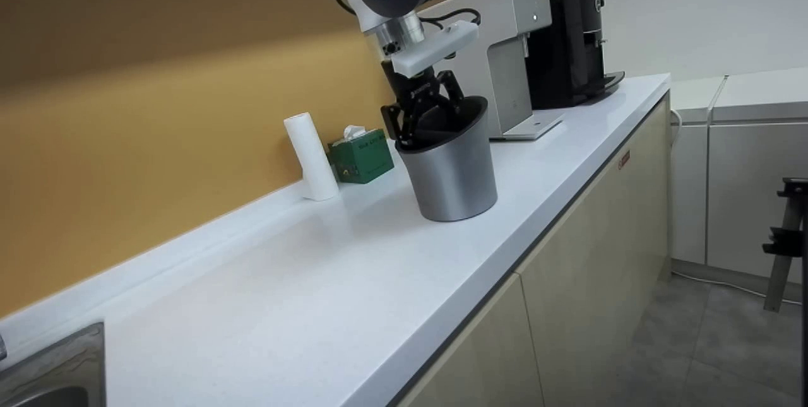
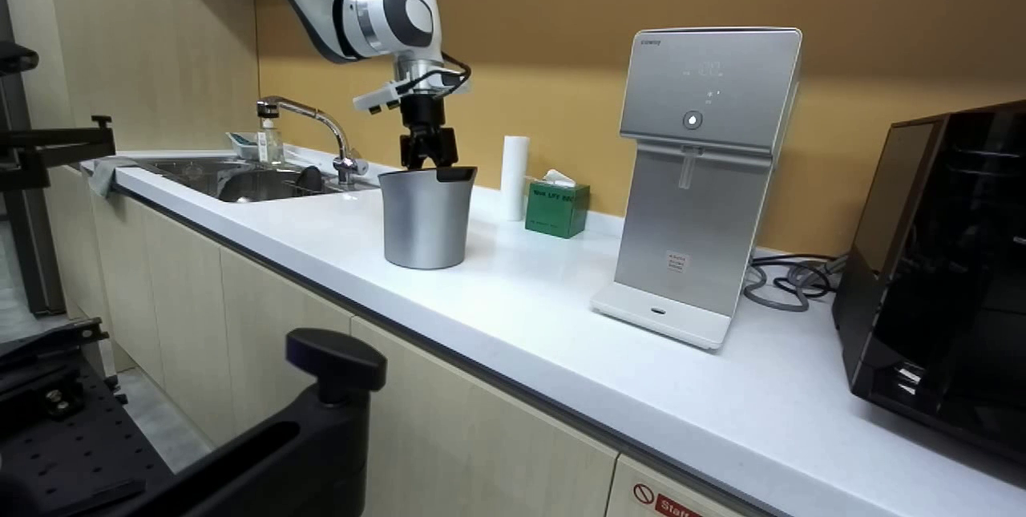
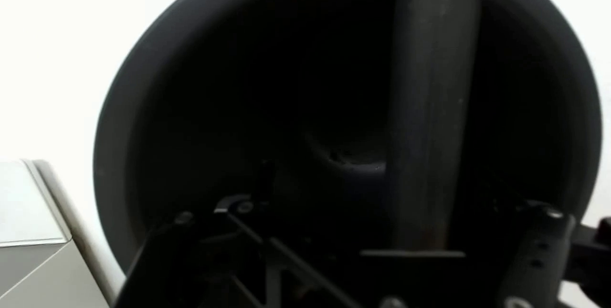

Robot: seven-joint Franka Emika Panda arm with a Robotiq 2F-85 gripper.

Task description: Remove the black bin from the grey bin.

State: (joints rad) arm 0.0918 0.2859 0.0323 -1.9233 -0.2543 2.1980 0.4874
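Black bin (image 1: 475, 110) sits in grey bin (image 1: 451, 183), claw (image 1: 426, 122) spread wide at the rim; in an exterior view, counter (image 1: 271, 306) stretches toward seven o'clock, its edge (image 1: 524, 240) at four.

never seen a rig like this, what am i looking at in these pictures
The machine is a white-and-grey robot arm ending in a black two-fingered gripper. Two pictures come from cameras outside it; the third, from its wrist, peers into a round matte black plastic bin. That bin sits inside a round grey metallic-looking bin on a long white countertop. Also there: an upright white paper roll, a green tissue box, a silver-grey water dispenser and a black coffee machine. The gripper stands open at the bins' mouth, apparently holding nothing; whether it touches the black rim, I cannot tell.
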